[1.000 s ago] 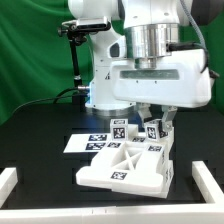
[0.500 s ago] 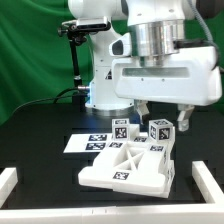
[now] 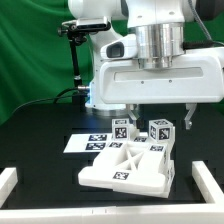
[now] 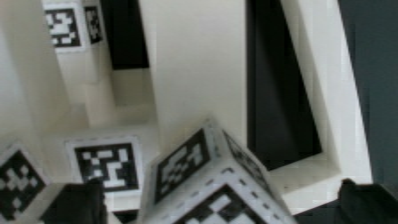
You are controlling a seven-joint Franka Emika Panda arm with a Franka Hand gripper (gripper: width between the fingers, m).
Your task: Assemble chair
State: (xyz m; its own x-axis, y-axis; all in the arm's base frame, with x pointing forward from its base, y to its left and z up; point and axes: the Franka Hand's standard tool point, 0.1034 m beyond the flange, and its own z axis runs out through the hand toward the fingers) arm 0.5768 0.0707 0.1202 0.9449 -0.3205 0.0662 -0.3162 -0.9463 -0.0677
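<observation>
my tool (image 3: 160, 112) hangs with fingers apart above the chair (image 3: 128, 163); i should close them on the tagged post between them.

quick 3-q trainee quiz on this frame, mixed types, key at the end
1. True or false: the end effector is holding a part of the chair.
2. Multiple choice: the marker board lies A) on top of the chair, B) flat on the table toward the exterior view's left of the chair, C) between the fingers.
3. Short answer: what pattern do the chair's two upright posts carry?

Key:
1. False. The fingers hang open above the chair, with a tagged post between them.
2. B
3. Black-and-white square tags.
</observation>
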